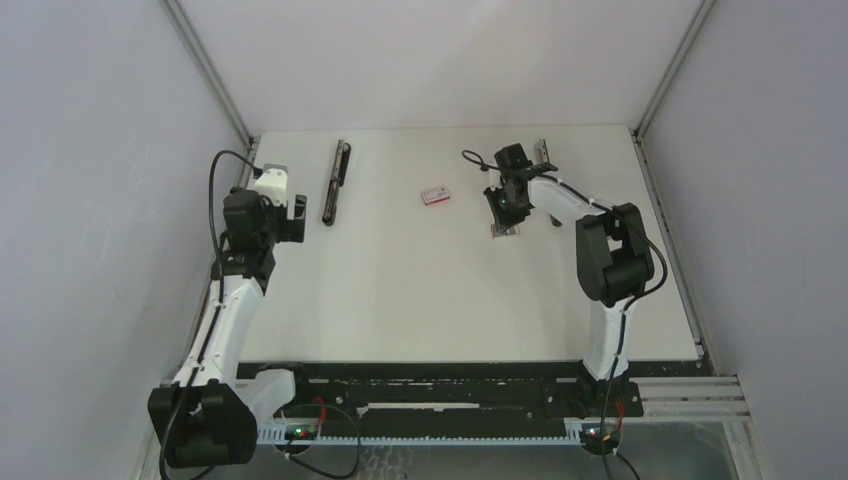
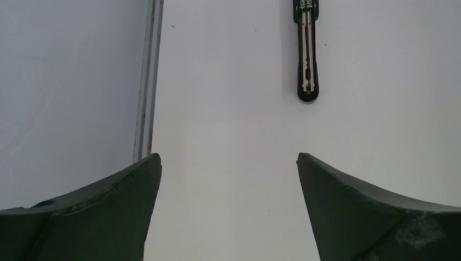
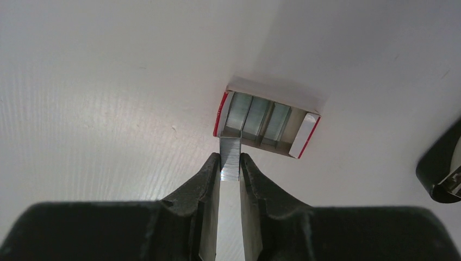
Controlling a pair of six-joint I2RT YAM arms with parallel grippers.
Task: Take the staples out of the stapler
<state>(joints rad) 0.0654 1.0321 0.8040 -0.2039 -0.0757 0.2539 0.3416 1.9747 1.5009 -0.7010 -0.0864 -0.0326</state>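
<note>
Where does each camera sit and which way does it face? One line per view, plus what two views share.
Top external: above, behind, looking down at the table; left arm, right arm show.
Left wrist: on left arm, facing the opened stapler; open left jaws frame it.
Right wrist: looks down at a staple box; right jaws pinch a staple strip.
Shared: that stapler, top and left wrist.

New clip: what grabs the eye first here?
The right pincer pinches a short grey metallic staple strip at the edge of an open red-and-white cardboard box, right of centre on the white table. On the left, the open left pincer hangs short of a long black stapler lying opened flat.
</note>
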